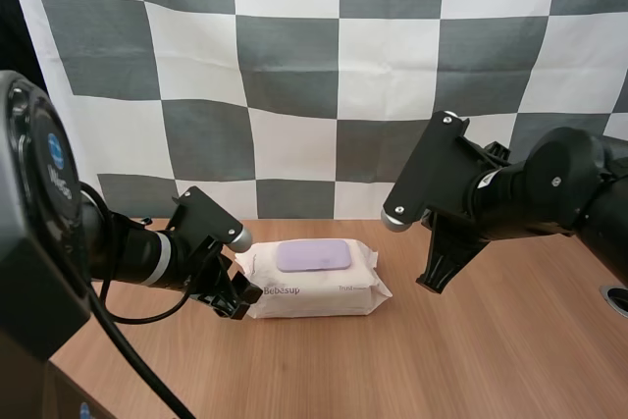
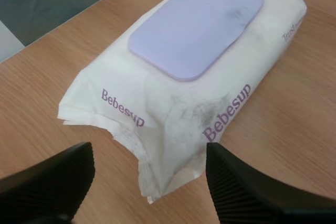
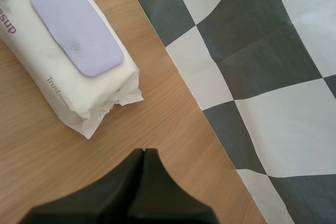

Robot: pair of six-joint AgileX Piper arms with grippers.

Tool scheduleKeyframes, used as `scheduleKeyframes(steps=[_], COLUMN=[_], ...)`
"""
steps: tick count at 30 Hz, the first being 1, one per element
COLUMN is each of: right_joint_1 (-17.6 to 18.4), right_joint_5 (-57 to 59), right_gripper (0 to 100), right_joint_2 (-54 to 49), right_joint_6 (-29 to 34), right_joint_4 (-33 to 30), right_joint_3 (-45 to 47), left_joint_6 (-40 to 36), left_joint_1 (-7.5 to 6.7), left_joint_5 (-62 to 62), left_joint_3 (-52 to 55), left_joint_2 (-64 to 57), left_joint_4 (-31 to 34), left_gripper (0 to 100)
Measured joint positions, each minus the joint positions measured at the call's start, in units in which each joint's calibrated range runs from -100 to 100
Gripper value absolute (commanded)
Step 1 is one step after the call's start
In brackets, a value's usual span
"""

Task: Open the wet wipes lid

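Seeing wipes pack point(image 1: 314, 289) on counter point(image 1: 491, 360) w/ purple lid point(image 1: 313, 255) down flat. Holding L tool point(image 1: 232, 293) spread wide at pack's 9 o'clock end, with R tool point(image 1: 437, 280) pinched together, empty, off 3 o'clock.

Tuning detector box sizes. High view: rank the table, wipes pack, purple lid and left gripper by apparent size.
1. table
2. wet wipes pack
3. lid
The left gripper looks larger than the lid, but it sits nearer the camera and partly hides against its own arm, so I won't rank it against the pack.
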Motion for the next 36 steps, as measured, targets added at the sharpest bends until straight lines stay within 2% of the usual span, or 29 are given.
scheduleKeyframes(steps=[9,20,27,29,33,34,36], right_joint_1=[0.0,0.0,0.0,0.0,0.0,0.0,0.0], right_joint_5=[0.0,0.7,1.2,1.2,1.2,1.2,1.2], right_gripper=[0,0,0,0,0,0,0], right_joint_2=[0.0,0.0,0.0,0.0,0.0,0.0,0.0], right_joint_6=[0.0,0.0,0.0,0.0,0.0,0.0,0.0], right_joint_4=[0.6,0.8,0.8,0.8,0.8,0.8,0.8], right_joint_3=[0.0,0.0,0.0,0.0,0.0,0.0,0.0], left_joint_6=[0.1,0.1,0.1,0.1,0.1,0.1,0.1], left_joint_1=[0.00,0.00,-0.08,-0.69,-3.23,-3.84,-4.40], left_joint_5=[7.5,4.1,7.2,8.9,6.6,4.5,1.4], left_joint_3=[-0.4,-1.2,-3.3,-3.4,-3.4,-3.4,-3.7], left_joint_2=[0.0,5.5,7.9,8.9,11.5,11.8,11.8], left_joint_4=[-1.8,-1.1,-1.6,-2.2,-2.1,-2.1,-2.0], left_gripper=[100,100,100,100,100,98,84])
